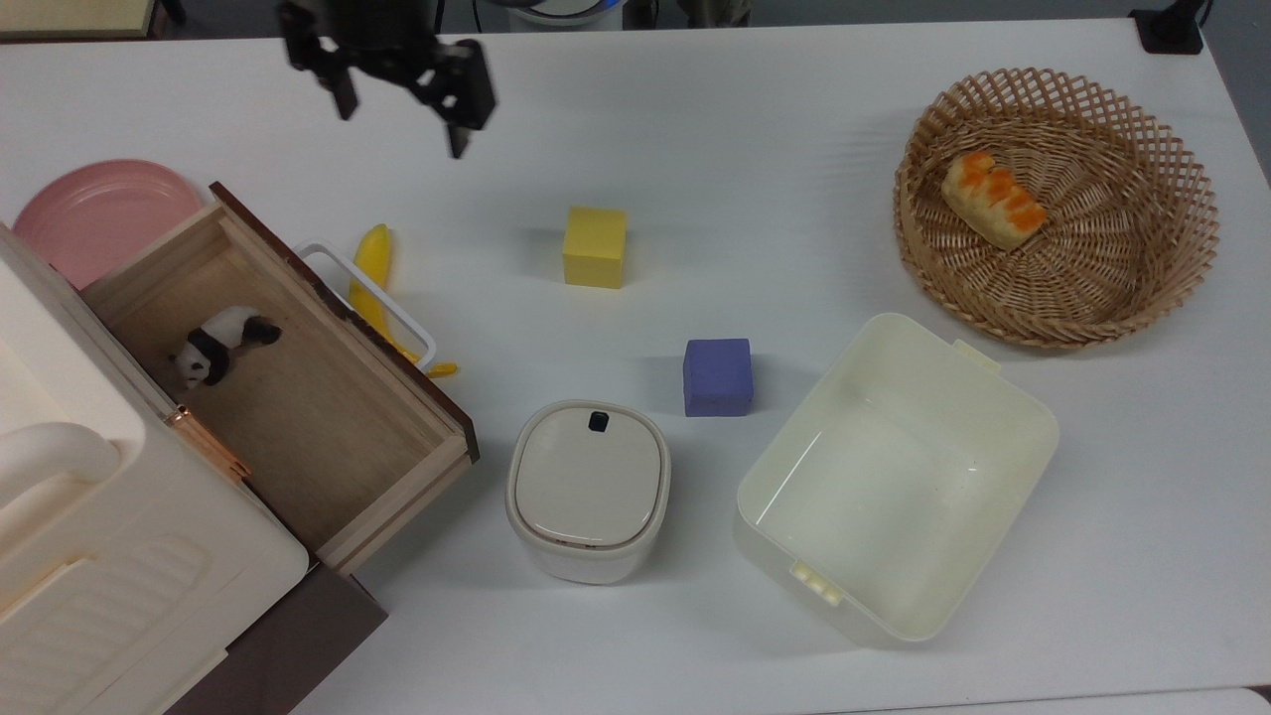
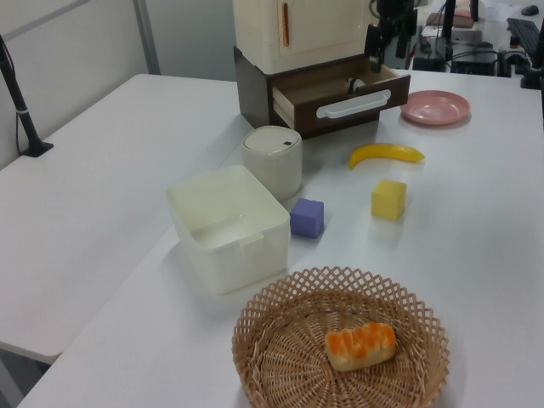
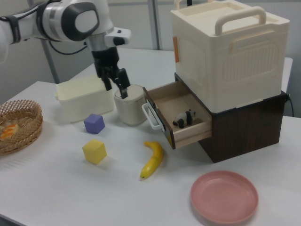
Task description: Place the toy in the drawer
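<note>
The panda toy [image 1: 220, 343] lies inside the open drawer [image 1: 338, 437]; the gripper [image 1: 402, 94], fingers spread and empty, hangs well off toward the top view's upper left.

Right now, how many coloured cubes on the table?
2. The yellow cube sits mid-table; the purple cube lies between the lidded pot and the cream tub. None looks hidden.
</note>
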